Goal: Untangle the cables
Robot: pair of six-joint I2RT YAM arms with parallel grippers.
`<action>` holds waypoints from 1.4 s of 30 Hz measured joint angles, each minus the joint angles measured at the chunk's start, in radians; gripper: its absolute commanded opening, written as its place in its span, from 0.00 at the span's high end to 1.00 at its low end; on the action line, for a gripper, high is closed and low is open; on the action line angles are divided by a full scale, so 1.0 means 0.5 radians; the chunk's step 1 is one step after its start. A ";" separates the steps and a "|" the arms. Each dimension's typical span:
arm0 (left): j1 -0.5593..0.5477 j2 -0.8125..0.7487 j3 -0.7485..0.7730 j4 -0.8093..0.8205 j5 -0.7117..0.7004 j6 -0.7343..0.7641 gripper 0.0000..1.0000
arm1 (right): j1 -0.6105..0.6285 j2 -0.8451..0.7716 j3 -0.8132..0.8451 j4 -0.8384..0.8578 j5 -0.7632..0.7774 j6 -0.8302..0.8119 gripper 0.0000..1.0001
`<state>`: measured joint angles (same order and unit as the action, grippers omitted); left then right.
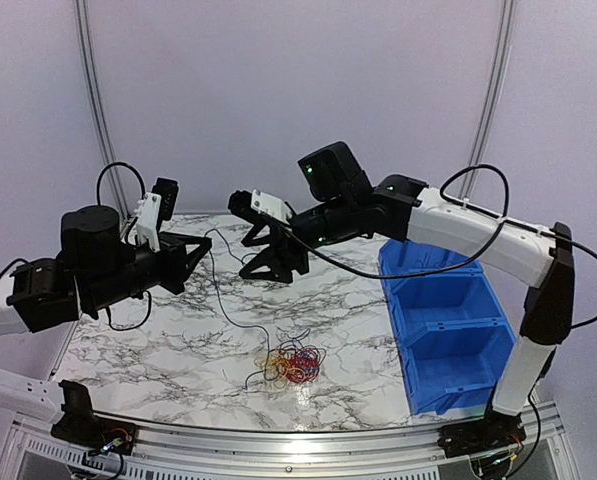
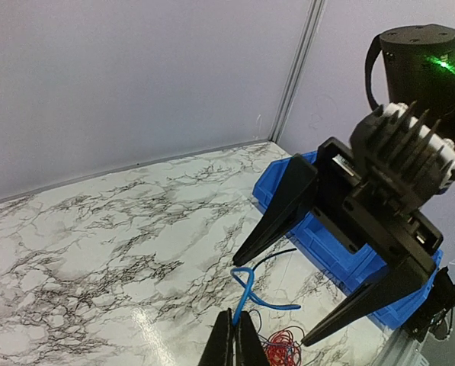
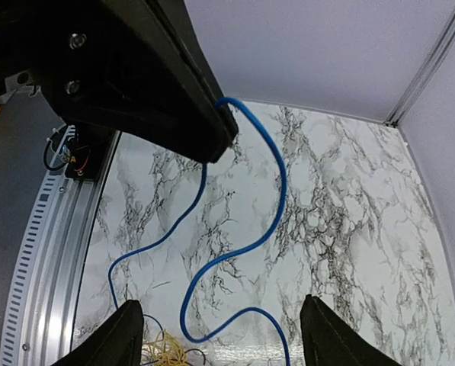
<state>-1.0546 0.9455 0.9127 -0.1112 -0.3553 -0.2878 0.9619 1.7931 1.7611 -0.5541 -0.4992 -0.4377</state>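
The cables lie as a small tangle (image 1: 294,364) of red, yellow and dark wires on the marble table (image 1: 168,350), near its front edge. One thin blue cable (image 2: 247,293) rises from the tangle into my left gripper (image 2: 235,340), which is shut on it. The top view shows the left gripper (image 1: 206,248) held above the table's left half. My right gripper (image 1: 244,258) faces it from the right, open and holding nothing. In the right wrist view the blue cable (image 3: 246,245) loops down between the right gripper (image 3: 223,335) fingers without touching them. Yellow wires (image 3: 165,355) show at the bottom.
Three blue bins (image 1: 446,335) stand along the table's right side; one bin (image 2: 318,242) sits behind the right gripper in the left wrist view. A metal rail (image 3: 50,244) runs along the table's front edge. White walls enclose the back.
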 measured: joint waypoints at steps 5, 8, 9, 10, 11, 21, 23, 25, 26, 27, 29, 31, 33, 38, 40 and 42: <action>0.001 -0.018 -0.052 0.053 0.031 -0.047 1.00 | 0.008 0.102 0.040 -0.003 -0.040 0.066 0.60; 0.001 -0.020 -0.069 0.079 0.047 -0.063 1.00 | 0.008 0.116 0.047 -0.002 -0.059 0.097 0.92; 0.001 -0.020 -0.072 0.082 0.052 -0.068 1.00 | 0.008 0.116 0.050 0.002 -0.061 0.105 1.00; 0.001 -0.020 -0.078 0.089 0.052 -0.069 1.00 | 0.008 0.116 0.053 0.002 -0.056 0.112 1.00; 0.000 -0.021 -0.085 0.096 0.053 -0.071 1.00 | 0.008 0.115 0.059 0.003 -0.051 0.128 1.00; 0.001 -0.034 -0.254 0.124 -0.040 -0.082 0.51 | -0.081 -0.092 0.285 0.004 0.132 0.043 1.00; 0.001 -0.042 -0.284 0.126 -0.059 -0.079 0.49 | -0.170 -0.172 0.407 0.033 0.147 0.037 1.00; 0.001 -0.052 -0.305 0.126 -0.079 -0.072 0.47 | -0.266 -0.246 0.497 0.074 0.165 0.037 1.00; 0.001 -0.055 -0.317 0.126 -0.092 -0.066 0.47 | -0.317 -0.286 0.534 0.095 0.173 0.037 1.00; 0.001 -0.056 -0.329 0.128 -0.100 -0.058 0.46 | -0.366 -0.324 0.561 0.116 0.184 0.037 1.00; 0.001 -0.056 -0.352 0.127 -0.117 -0.043 0.45 | -0.455 -0.384 0.584 0.152 0.203 0.037 1.00; 0.001 -0.056 -0.367 0.127 -0.131 -0.036 0.45 | -0.528 -0.425 0.575 0.175 0.216 0.043 1.00; 0.001 -0.053 -0.374 0.127 -0.141 -0.032 0.44 | -0.602 -0.458 0.523 0.208 0.225 0.048 1.00; 0.001 -0.024 -0.397 0.143 -0.149 -0.027 0.44 | -0.820 -0.525 0.277 0.263 0.269 0.063 1.00; 0.001 -0.009 -0.414 0.170 -0.149 -0.021 0.43 | -0.950 -0.549 0.172 0.279 0.287 0.091 1.00; 0.001 0.001 -0.432 0.198 -0.150 -0.014 0.43 | -1.089 -0.582 0.076 0.301 0.292 0.116 1.00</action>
<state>-1.0542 0.9459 0.6968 -0.0124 -0.4301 -0.2951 0.4175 1.5021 1.7988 -0.4034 -0.3531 -0.3798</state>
